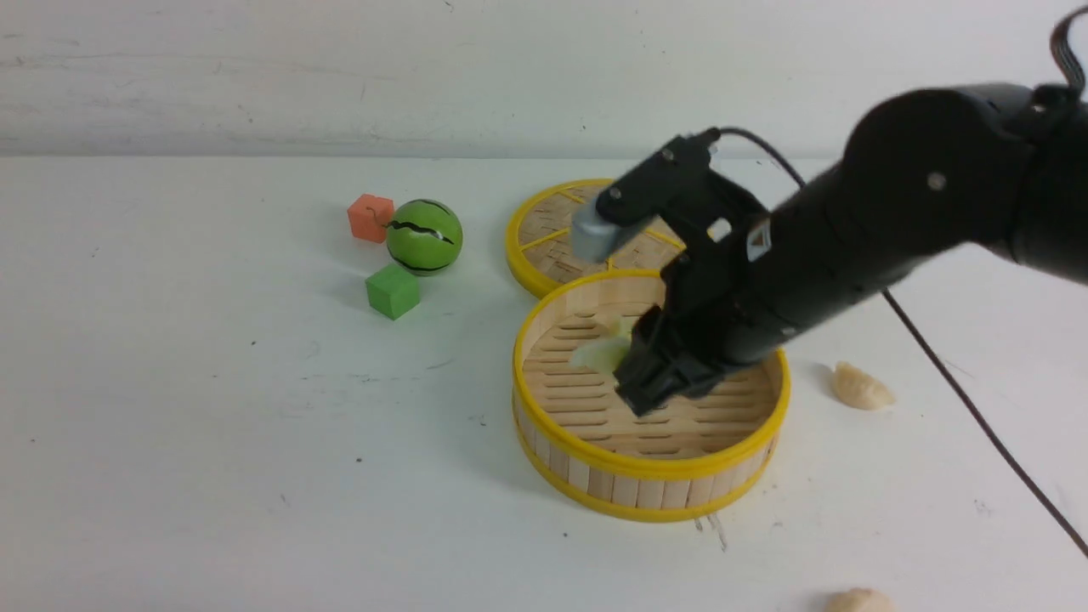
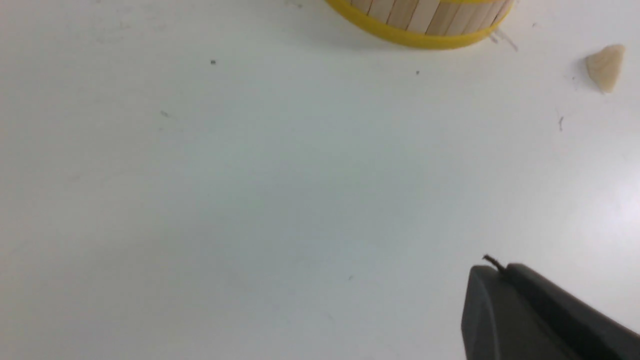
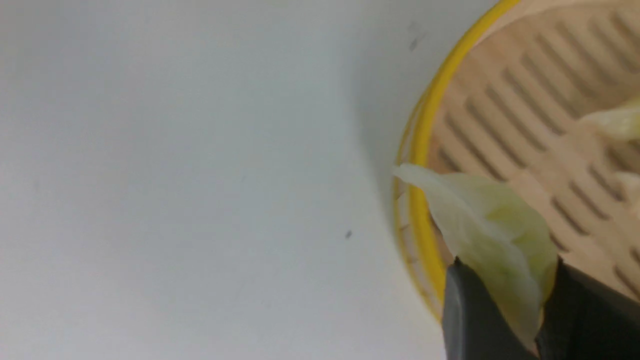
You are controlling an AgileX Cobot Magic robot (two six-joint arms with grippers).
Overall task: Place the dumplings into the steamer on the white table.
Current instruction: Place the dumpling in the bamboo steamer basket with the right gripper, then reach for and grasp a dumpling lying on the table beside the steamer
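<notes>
The steamer [image 1: 654, 476] stands mid-table on the white table [image 1: 212, 425]. My right gripper [image 1: 633, 382] is above it and is shut on a pale green dumpling [image 1: 599, 353], held well above the slat floor, higher than the rim. In the right wrist view the gripper [image 3: 507, 285] pinches this dumpling [image 3: 490, 235] over the yellow rim [image 3: 425, 150]; another pale green dumpling [image 3: 615, 122] lies on the floor. Two cream dumplings [image 1: 860, 387] [image 1: 858, 602] lie on the table to the right. My left gripper [image 2: 492, 272] is shut and empty, well above bare table.
The flat woven lid [image 1: 552, 234] lies behind the steamer. A green striped ball [image 1: 424, 236], an orange cube [image 1: 371, 218] and a green cube [image 1: 393, 291] sit at the far left. The right arm's cable [image 1: 977, 408] trails over the table. The left wrist view shows the steamer wall [image 2: 420, 20] and a cream dumpling [image 2: 605, 65].
</notes>
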